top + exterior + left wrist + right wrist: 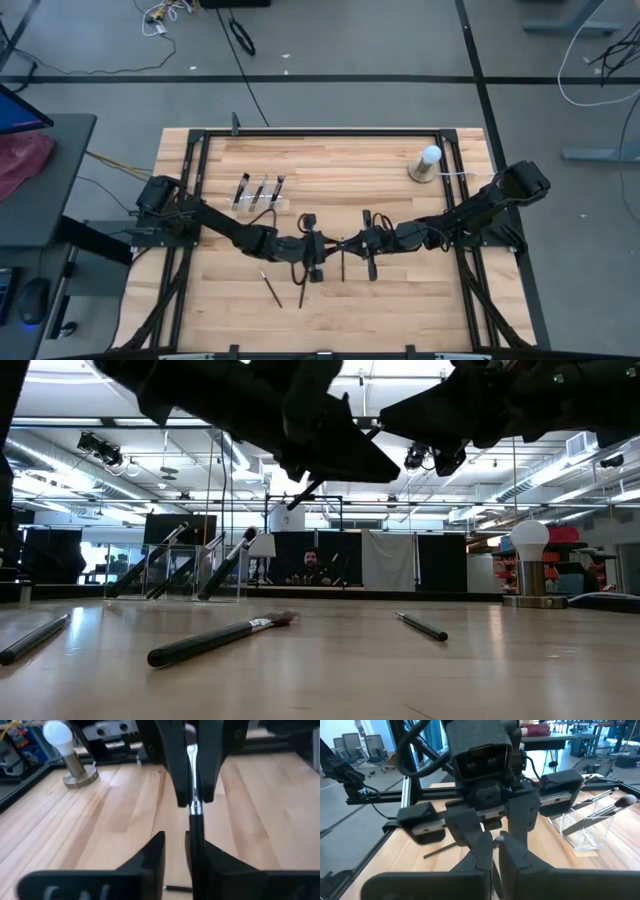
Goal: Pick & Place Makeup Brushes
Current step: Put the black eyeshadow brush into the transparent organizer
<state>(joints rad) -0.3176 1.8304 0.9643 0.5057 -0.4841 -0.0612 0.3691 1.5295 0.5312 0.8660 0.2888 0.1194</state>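
Nearest brush: black-handled makeup brush with a brownish tuft [215, 638], lying flat on the wooden table [420, 300], in front of the clear plastic holder [258, 205].
Other loose brushes: 2 more thin black ones on the boards, 1 out to one side of the holder [35, 637], 1 to the other [422, 626].
Held brush: black handle with silver ferrule [195, 820], up in the air, well apart from the holder toward the table's middle.
Right gripper [194, 800]: pinched tight on the ferrule.
Left gripper [181, 845]: facing the right one, fingers parted around the handle; the handle lies against 1 finger and a gap shows at the other, so no grip yet.
Holder: 3 dark brushes [260, 190] lean in it.
White bulb on a round metal base [428, 165]: far across from the holder, near the back edge.
Person [312, 565]: beyond the holder, in the room behind.
Risk: if the right jaws release before the left ones clamp, the brush probably drops.
Risk: an off-centre squeeze may tilt the handle, spoiling the aim at the holder.
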